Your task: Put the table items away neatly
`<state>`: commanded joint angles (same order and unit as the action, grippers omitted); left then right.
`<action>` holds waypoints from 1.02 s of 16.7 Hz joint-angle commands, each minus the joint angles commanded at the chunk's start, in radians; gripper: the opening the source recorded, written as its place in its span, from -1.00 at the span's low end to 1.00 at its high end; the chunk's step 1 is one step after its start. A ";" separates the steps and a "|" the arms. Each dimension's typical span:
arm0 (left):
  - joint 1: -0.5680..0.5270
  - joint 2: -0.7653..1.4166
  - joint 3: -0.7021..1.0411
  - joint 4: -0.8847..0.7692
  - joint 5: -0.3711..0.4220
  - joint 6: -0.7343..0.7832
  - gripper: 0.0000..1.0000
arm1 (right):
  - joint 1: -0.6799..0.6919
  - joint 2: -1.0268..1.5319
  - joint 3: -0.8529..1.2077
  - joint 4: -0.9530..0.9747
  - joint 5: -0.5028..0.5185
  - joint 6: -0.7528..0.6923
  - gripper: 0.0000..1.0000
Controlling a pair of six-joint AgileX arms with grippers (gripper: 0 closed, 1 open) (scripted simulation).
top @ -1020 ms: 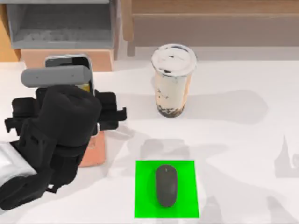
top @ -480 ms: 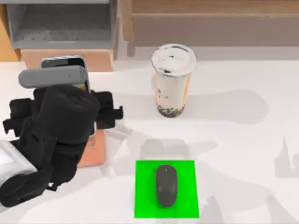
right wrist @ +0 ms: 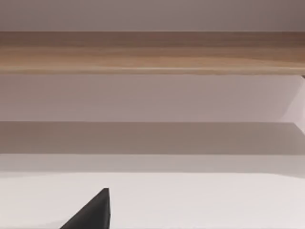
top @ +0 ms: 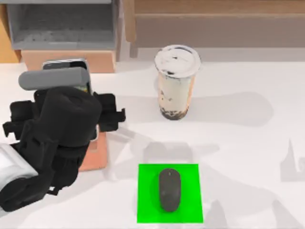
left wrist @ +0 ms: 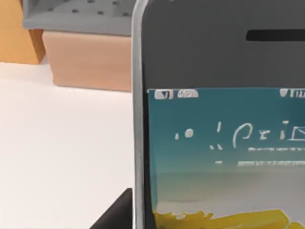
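White tabletop (top: 248, 143) spans the workspace under the overhead camera. At its left side, the left arm (top: 57, 143) reaches over the salmon-pink stand (top: 95, 157), and the left gripper (top: 88, 107) sits at the smartphone (top: 71, 64). The smartphone stands leaning on the stand, with its upper edge showing beyond the arm's grey wrist cylinder (top: 55, 78). Black gripper parts flank the phone on both sides, but the arm's body covers the fingertips, so it cannot be told whether the fingers grip the phone or stand clear of it. In the left wrist view, the smartphone (left wrist: 224, 143) is very close to the lens: silver edge, dark bezel with speaker slot, teal and yellow screen. One black finger (left wrist: 116, 212) shows just beside the silver edge; contact cannot be confirmed.

Behind the phone stand a grey bin (top: 62, 24) and a tan block (top: 102, 59).

Toward the middle, the milk-tea cup (top: 176, 81) stands upright, white lid on, well apart from the phone. Nearer the front edge, the computer mouse (top: 169, 189) lies on the bright green square (top: 169, 193).

The right wrist view shows one dark finger (right wrist: 93, 212) of the right gripper above the table, facing a wooden shelf (right wrist: 152, 52); its opening cannot be told.
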<state>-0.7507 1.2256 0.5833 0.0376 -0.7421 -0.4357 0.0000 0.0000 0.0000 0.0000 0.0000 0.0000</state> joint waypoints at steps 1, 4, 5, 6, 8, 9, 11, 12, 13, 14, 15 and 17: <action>0.000 0.000 0.000 0.000 0.000 0.000 0.96 | 0.000 0.000 0.000 0.000 0.000 0.000 1.00; 0.000 0.000 0.000 0.000 0.000 0.000 1.00 | 0.000 0.000 0.000 0.000 0.000 0.000 1.00; 0.000 0.000 0.000 0.000 0.000 0.000 1.00 | 0.000 0.000 0.000 0.000 0.000 0.000 1.00; 0.000 0.000 0.000 0.000 0.000 0.000 1.00 | 0.000 0.000 0.000 0.000 0.000 0.000 1.00; 0.000 0.000 0.000 0.000 0.000 0.000 1.00 | 0.000 0.000 0.000 0.000 0.000 0.000 1.00; 0.000 0.000 0.000 0.000 0.000 0.000 1.00 | 0.000 0.000 0.000 0.000 0.000 0.000 1.00; -0.005 -0.004 -0.001 -0.004 -0.003 -0.003 1.00 | 0.000 0.000 0.000 0.000 0.000 0.000 1.00; -0.017 -0.017 -0.007 -0.017 -0.012 -0.013 1.00 | 0.000 0.000 0.000 0.000 0.000 0.000 1.00; -0.036 -0.032 -0.014 -0.038 -0.023 -0.026 1.00 | 0.000 0.000 0.000 0.000 0.000 0.000 1.00; -0.054 -0.051 -0.021 -0.059 -0.039 -0.042 1.00 | 0.000 0.000 0.000 0.000 0.000 0.000 1.00; -0.073 -0.072 -0.030 -0.085 -0.056 -0.060 1.00 | 0.000 0.000 0.000 0.000 0.000 0.000 1.00; -0.098 -0.099 -0.042 -0.115 -0.079 -0.084 1.00 | 0.000 0.000 0.000 0.000 0.000 0.000 1.00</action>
<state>-0.8486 1.1264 0.5412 -0.0775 -0.8209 -0.5195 0.0000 0.0000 0.0000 0.0000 0.0000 0.0000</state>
